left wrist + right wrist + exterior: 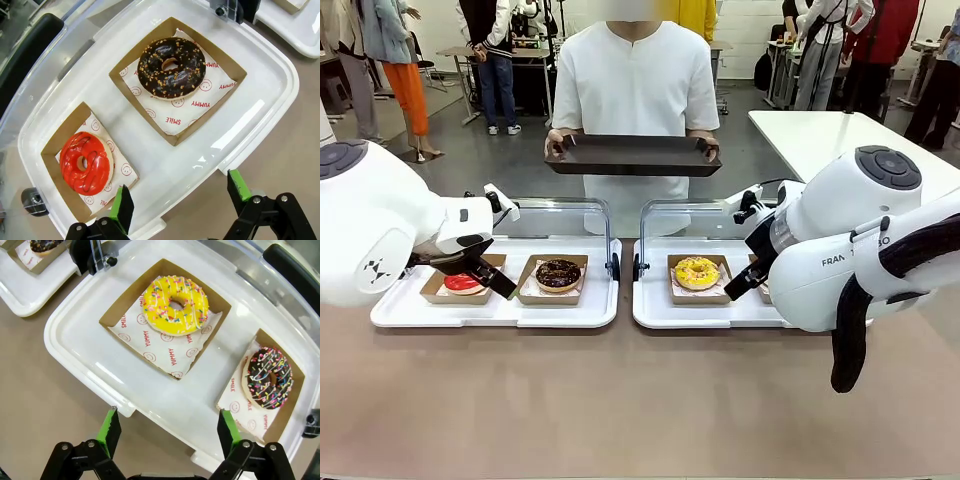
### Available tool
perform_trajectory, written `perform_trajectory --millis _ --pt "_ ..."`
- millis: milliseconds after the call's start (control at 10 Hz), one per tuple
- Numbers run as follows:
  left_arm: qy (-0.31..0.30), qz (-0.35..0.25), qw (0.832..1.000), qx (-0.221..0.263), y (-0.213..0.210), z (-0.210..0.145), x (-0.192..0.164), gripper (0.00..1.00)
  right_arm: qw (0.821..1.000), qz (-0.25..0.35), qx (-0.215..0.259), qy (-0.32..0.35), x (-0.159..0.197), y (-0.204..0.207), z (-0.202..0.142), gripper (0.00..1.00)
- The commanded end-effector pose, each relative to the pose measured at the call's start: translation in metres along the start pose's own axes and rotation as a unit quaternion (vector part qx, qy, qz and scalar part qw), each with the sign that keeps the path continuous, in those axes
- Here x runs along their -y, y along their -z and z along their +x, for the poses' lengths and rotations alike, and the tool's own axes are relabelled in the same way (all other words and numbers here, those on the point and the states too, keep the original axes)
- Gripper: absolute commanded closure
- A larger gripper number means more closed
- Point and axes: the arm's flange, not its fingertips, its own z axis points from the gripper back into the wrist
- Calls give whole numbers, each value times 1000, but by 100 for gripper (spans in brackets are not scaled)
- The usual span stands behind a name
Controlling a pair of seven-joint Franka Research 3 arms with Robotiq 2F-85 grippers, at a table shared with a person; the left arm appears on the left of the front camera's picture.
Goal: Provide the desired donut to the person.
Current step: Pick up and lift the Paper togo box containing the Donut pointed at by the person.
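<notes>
nothing delivered yet: the released left hand [179,186] hovers just short of the red donut [85,162] and chocolate donut [171,66], the released right hand [168,416] just short of the yellow donut [175,305], while the person [635,85] holds an empty tray [632,155] well beyond both.

A brown counter [620,400] fills the bottom of the picture. In the middle sit two white trays side by side, close but apart: the left tray [495,318] and the right tray [705,316]. Behind each one a clear lid stands up (you can see right through it): the left lid [560,220] and the right lid [710,222]. A white table [820,135] is in the upper right, on the grey floor [490,165].
</notes>
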Motion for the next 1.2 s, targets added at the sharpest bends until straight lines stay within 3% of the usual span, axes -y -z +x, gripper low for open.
perform_trajectory --millis 0,500,700,900,1000,1100 --pt "0 0 1000 0 0 0 0 0 1000 0 0 0 0 0 0 0" --pt "0 0 1000 0 0 0 0 0 1000 0 0 0 0 0 0 0" --pt "-2 -11 1000 -28 -64 -5 -14 0 1000 12 0 14 11 -60 -14 0" --pt "41 -46 996 -67 -116 20 -42 0 999 19 -21 21 20 -114 -7 0" --pt "54 -69 993 -80 -137 29 -51 0 999 7 -34 -18 14 -138 -6 0" --pt "55 -61 992 -92 -158 33 -53 0 995 -6 -78 -61 8 -165 -8 0"
